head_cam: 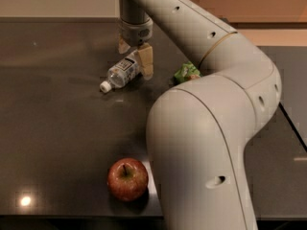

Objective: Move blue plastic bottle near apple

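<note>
Probably light and thin-walled, the blue plastic bottle would dent under a hard squeeze and roll on its smooth side, so its labelled middle looks the safest hold. Clear and bluish with a white cap, it lies on its side far back on the dark worktop, well apart from the red apple near the front edge. The pincer hangs at its base end, fingers apart, straddling it.

The gripper stands spread over the base of the blue plastic bottle. From the bottle toward 6 o'clock, bare counter runs to the apple. At 3 o'clock lies a green snack pouch. The robot arm blocks 4 to 5 o'clock.
</note>
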`<state>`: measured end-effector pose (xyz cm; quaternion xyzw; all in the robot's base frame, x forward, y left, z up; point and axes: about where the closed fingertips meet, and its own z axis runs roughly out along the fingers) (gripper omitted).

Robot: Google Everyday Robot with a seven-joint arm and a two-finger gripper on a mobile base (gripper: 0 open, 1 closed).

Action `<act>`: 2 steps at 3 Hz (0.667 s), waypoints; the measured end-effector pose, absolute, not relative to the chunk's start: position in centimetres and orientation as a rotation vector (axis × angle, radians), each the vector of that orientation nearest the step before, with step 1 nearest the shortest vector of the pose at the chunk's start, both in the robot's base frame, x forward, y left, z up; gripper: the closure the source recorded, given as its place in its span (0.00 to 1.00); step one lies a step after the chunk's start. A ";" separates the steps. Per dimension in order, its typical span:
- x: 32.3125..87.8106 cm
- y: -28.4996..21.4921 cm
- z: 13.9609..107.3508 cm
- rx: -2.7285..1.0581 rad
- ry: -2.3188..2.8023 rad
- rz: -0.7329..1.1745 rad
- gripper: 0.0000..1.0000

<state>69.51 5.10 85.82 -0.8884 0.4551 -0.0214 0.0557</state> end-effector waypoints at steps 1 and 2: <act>69.4 5.3 85.4 -2.714 1.374 -0.062 0.41; 69.2 5.2 85.1 -2.722 1.378 -0.063 0.64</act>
